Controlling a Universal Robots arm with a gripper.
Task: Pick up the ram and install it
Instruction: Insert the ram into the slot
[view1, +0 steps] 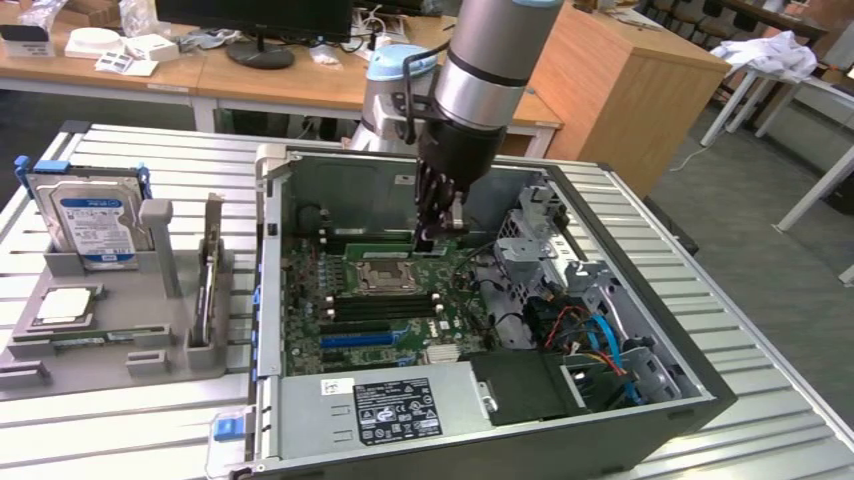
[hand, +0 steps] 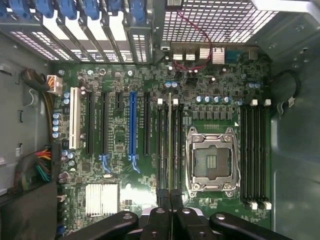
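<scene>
The ram is a thin green stick held on edge in the air above the memory slots beside the processor socket inside the open computer case. In the wrist view the ram appears edge-on, running between two black slots beside the socket. My gripper reaches straight down into the case at one end of the stick. Its black fingertips are pressed together over that end, so the gripper is shut on the ram.
The case walls surround the motherboard. A drive cage and coloured cables lie towards the exterior view's right, and a power supply sits near the front. A grey fixture holds a hard drive and a silver processor chip.
</scene>
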